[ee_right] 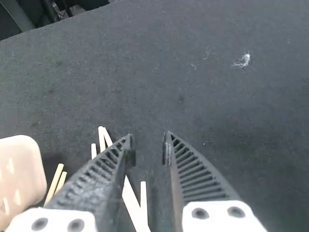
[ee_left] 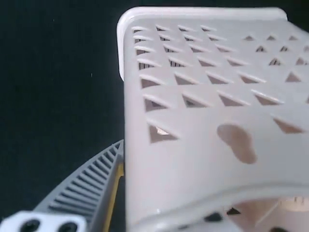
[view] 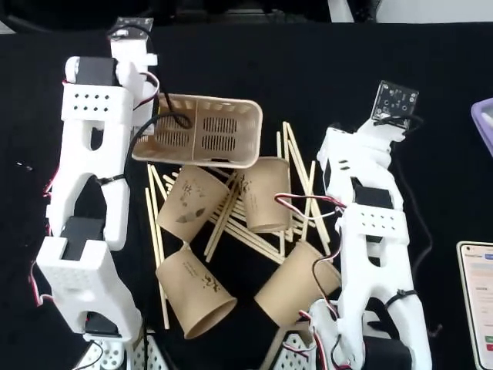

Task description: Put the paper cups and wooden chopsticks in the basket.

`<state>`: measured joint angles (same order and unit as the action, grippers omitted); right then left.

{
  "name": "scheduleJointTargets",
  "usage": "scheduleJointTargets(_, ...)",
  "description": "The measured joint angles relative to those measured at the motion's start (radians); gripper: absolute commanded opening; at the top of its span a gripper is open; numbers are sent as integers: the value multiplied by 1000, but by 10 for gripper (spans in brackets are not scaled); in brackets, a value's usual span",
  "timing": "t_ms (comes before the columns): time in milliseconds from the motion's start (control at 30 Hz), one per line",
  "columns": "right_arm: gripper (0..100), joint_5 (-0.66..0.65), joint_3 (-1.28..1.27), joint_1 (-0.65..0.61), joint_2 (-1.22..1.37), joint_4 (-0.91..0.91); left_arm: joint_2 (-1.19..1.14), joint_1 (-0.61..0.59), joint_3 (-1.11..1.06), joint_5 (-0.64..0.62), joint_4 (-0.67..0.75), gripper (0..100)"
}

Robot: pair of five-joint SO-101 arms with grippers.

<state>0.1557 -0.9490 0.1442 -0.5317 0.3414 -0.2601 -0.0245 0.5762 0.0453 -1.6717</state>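
We find the left tool (ee_left: 116, 159) against the basket's (view: 202, 131) end wall; grip cannot be told. Four paper cups (view: 189, 202) lie tipped beside the basket on scattered wooden chopsticks (view: 231, 225). The right tool (ee_right: 147, 150), jaws slightly apart, hovers over the black worktop (ee_right: 203, 77).

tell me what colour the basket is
The basket is pale beige with slotted walls; it shows best in the high view.

White arms (view: 91, 166), black servos (view: 95, 71), ribbed dark right hand (ee_right: 147, 141)
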Motion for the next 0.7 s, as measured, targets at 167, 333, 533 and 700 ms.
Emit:
scheduleJointTargets(167, 114, 0, 0, 0, 0, 0, 0, -3, 0, 0, 104, 272)
scheduleJointTargets(333, 114, 0, 0, 0, 0, 0, 0, -3, 0, 0, 245, 292)
scheduleJointTargets(533, 115, 0, 0, 0, 0, 0, 0, -3, 0, 2, 387, 292)
scheduleJointTargets(700, 115, 0, 0, 0, 0, 0, 0, -15, 28, -2, 427, 293)
